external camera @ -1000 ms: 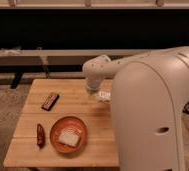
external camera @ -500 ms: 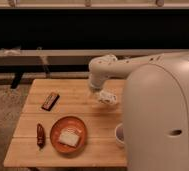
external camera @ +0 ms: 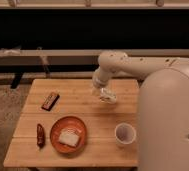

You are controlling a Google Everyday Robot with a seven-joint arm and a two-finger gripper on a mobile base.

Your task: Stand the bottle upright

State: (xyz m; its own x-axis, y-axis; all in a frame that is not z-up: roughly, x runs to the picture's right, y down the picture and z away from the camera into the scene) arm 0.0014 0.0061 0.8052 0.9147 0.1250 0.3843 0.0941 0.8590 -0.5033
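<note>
A small pale, whitish bottle is over the right half of the wooden table, tilted, right at the tip of my arm. My gripper is at the bottle, coming down from the white arm that reaches in from the right. I cannot tell whether the bottle rests on the table or is lifted off it.
A white round cup stands near the table's front right. An orange plate with a pale piece of food sits front centre. A dark brown slender item lies left of it. A brown snack bar lies further back. My white body fills the right side.
My arm and gripper have shifted to the right over the table. My body has moved out of the way, and the white cup has come into view.
</note>
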